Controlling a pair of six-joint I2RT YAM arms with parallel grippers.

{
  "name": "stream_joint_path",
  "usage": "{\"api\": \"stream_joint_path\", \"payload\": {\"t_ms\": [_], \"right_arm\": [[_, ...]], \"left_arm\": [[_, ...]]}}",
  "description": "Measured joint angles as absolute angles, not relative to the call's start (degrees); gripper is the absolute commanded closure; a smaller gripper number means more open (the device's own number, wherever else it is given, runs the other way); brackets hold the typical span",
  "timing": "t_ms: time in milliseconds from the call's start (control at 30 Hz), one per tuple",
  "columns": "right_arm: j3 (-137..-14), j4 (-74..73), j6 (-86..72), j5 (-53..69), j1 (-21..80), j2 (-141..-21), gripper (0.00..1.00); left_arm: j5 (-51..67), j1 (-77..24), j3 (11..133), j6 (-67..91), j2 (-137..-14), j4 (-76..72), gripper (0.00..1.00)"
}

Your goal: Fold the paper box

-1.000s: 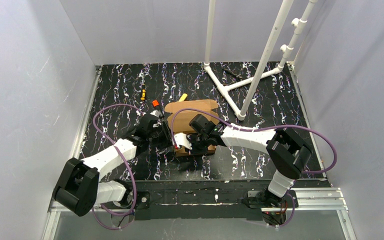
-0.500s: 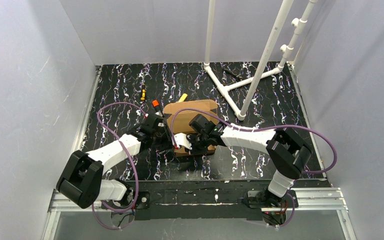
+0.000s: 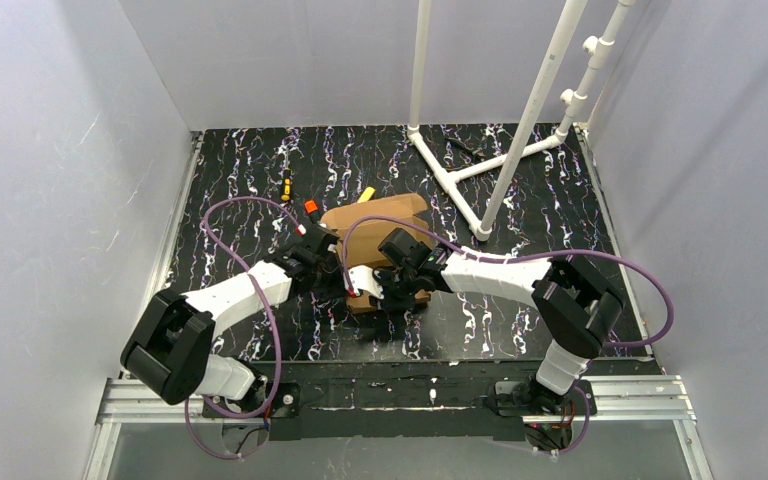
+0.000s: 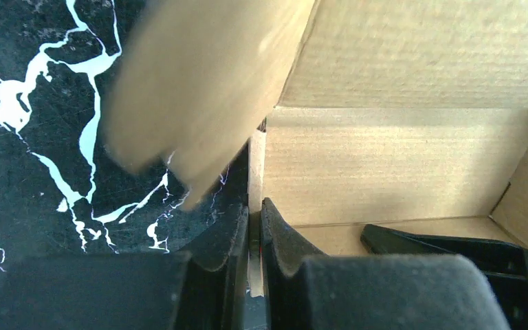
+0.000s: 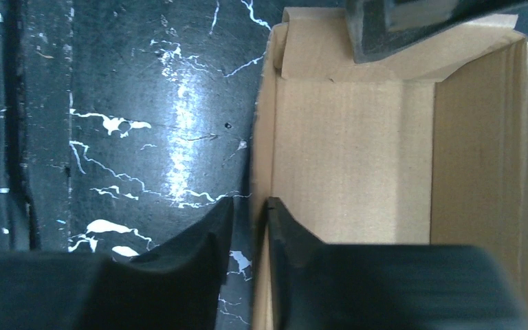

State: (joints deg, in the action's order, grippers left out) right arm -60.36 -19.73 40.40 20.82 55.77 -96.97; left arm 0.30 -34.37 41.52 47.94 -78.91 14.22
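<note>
Paper box (image 3: 385,215) sits at centre of table (image 3: 260,170). Left tool (image 4: 254,230) clenches its 9 o'clock wall and right tool (image 5: 251,220) is releasing its 6 o'clock wall, probably during folding.

paper box (image 4: 399,165) flap — blurred, left wrist | right side — cut off, right wrist

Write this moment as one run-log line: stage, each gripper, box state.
stage: folding | left gripper: pinching box wall | right gripper: releasing another wall | box: top open
</note>
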Motion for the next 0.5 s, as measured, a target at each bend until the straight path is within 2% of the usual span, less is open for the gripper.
{"api": "stream_joint_path", "payload": {"t_ms": [67, 200, 500], "right_arm": [[-61.01, -20.86, 40.53, 22.13, 55.31, -96.97, 0.51], [-62.19, -23.79, 41.41, 25.82, 53.71, -96.44, 0.41], [-64.97, -37.67, 52.73, 42.35, 42.85, -87.48, 0.35]], "left_arm": [[-1.28, -35.05, 42.35, 47.48, -79.22, 15.40, 1.00], [-4.91, -36.01, 43.81, 46.33, -79.26, 17.76, 1.00], [-14.92, -37.71, 48.99, 41.93, -79.26, 24.97, 1.00]]}}
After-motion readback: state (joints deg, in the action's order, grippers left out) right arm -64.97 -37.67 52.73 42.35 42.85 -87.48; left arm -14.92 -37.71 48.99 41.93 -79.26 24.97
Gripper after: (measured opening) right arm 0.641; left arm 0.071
